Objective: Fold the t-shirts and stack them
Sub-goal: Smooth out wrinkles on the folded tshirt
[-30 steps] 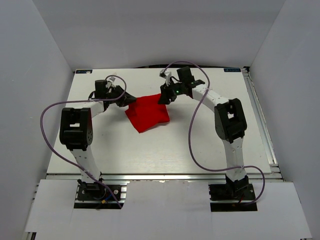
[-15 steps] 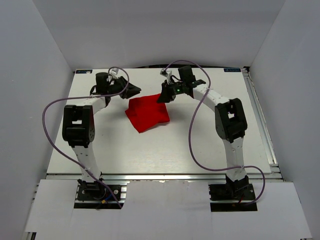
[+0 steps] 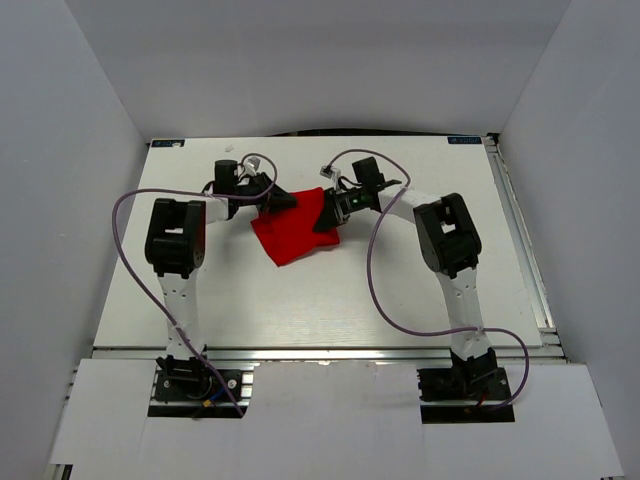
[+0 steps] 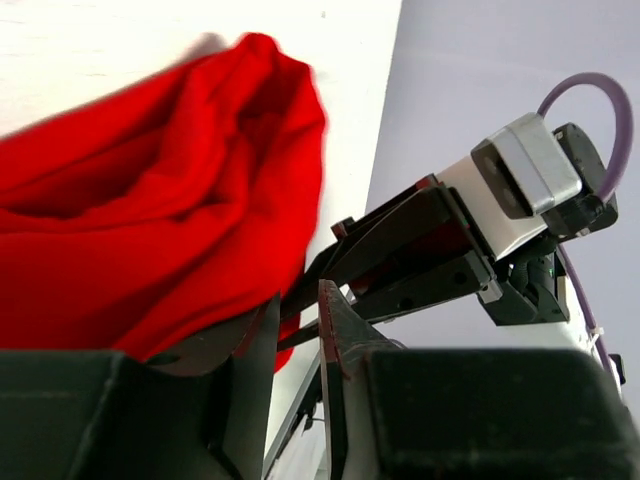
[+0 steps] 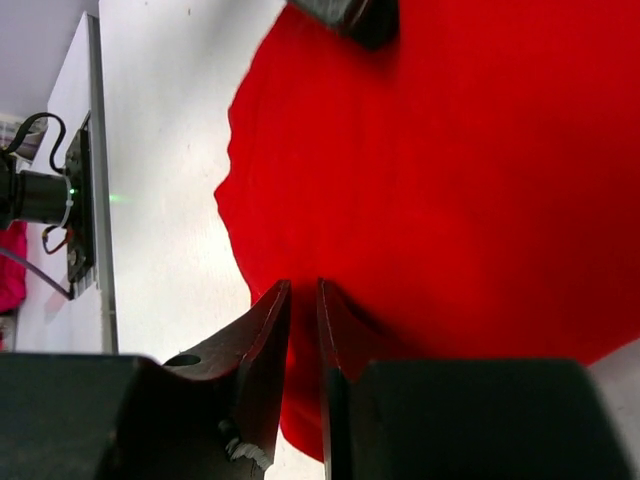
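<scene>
The red t-shirt (image 3: 293, 236) lies folded into a small bundle at the table's far middle. My left gripper (image 3: 283, 203) is at its far left edge and my right gripper (image 3: 326, 210) at its far right edge, the two close together. In the left wrist view the left gripper (image 4: 298, 292) has its jaws almost together; table shows through the thin gap, and bunched red cloth (image 4: 150, 170) rests against the outer side of one finger. In the right wrist view the right gripper (image 5: 304, 286) is nearly closed, with red cloth (image 5: 450, 180) in the slit.
The white table (image 3: 400, 290) is enclosed by white walls on three sides. A metal rail (image 3: 522, 235) runs along its right edge. Purple cables (image 3: 120, 215) loop beside both arms. The other arm's gripper (image 4: 420, 250) is close in front of the left wrist camera.
My left gripper has swung from behind the shirt's far left corner onto the shirt's far edge. My right gripper has moved slightly nearer and lower over the cloth.
</scene>
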